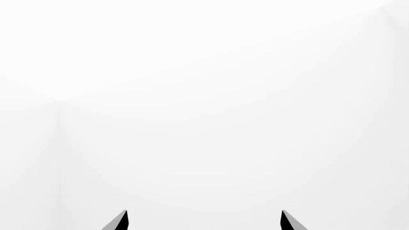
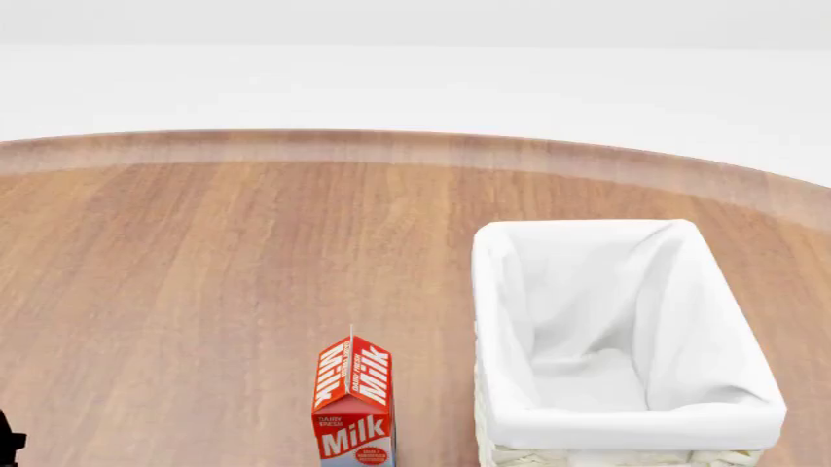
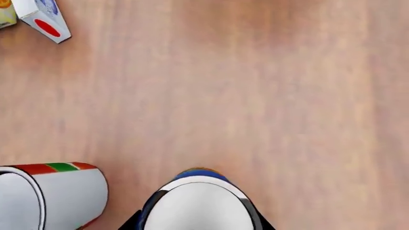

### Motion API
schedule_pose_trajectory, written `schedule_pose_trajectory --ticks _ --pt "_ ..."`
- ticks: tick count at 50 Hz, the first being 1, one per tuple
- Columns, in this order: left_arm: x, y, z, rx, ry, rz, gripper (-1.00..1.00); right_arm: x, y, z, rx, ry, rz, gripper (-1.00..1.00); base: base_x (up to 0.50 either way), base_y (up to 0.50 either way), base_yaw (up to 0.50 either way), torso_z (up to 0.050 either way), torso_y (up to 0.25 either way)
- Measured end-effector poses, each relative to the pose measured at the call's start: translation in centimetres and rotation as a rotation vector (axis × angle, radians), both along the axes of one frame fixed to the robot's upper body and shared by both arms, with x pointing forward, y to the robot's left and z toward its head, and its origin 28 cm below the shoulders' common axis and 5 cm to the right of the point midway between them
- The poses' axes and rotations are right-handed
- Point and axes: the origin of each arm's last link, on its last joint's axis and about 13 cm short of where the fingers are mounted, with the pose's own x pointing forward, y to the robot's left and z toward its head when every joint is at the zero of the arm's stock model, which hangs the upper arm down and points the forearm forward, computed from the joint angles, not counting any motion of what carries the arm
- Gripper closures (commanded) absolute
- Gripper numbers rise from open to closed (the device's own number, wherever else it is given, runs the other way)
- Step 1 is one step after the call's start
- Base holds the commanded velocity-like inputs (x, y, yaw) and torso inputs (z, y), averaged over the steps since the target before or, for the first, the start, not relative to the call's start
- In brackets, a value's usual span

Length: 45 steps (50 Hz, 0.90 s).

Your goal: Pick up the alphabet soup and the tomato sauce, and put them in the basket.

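Note:
In the right wrist view the alphabet soup (image 3: 199, 203) fills the space between my right gripper's (image 3: 198, 223) dark fingers. Its pale top faces the camera, with a blue rim and some orange at its far side. The fingers press against both sides of the can. Just beside it stands the tomato sauce (image 3: 61, 194), pale with a red and green band. The basket (image 2: 727, 413), cream wicker with white cloth lining, sits at the right of the head view and holds nothing visible. My left gripper (image 1: 203, 221) is open, showing only white background. Neither can shows in the head view.
A red and white milk carton (image 2: 353, 409) stands on the wooden table (image 2: 195, 272) just left of the basket. In the right wrist view, a white box with a red dot (image 3: 41, 19) and a yellowish item (image 3: 5, 14) lie farther off.

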Motion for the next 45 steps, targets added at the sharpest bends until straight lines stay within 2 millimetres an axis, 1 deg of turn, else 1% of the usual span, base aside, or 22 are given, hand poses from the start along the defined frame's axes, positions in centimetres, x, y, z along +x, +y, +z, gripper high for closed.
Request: schedule_pose_trajectory --ticks 13,38,45 --pt "0.0 0.0 0.0 -0.002 0.000 0.000 -1.00 0.0 0.5 3.9 0.035 -0.111 0.014 1.00 0.00 0.00 0.00 0.000 0.000" --pt "-0.1 0.0 -0.1 -0.003 0.001 0.000 -1.00 -0.1 0.7 9.0 0.059 -0.293 0.021 1.00 0.00 0.00 0.00 0.000 0.000" --pt "-0.1 0.0 -0.1 -0.004 0.001 0.001 -1.00 0.2 0.6 10.9 0.070 -0.370 0.019 1.00 0.00 0.00 0.00 0.000 0.000"
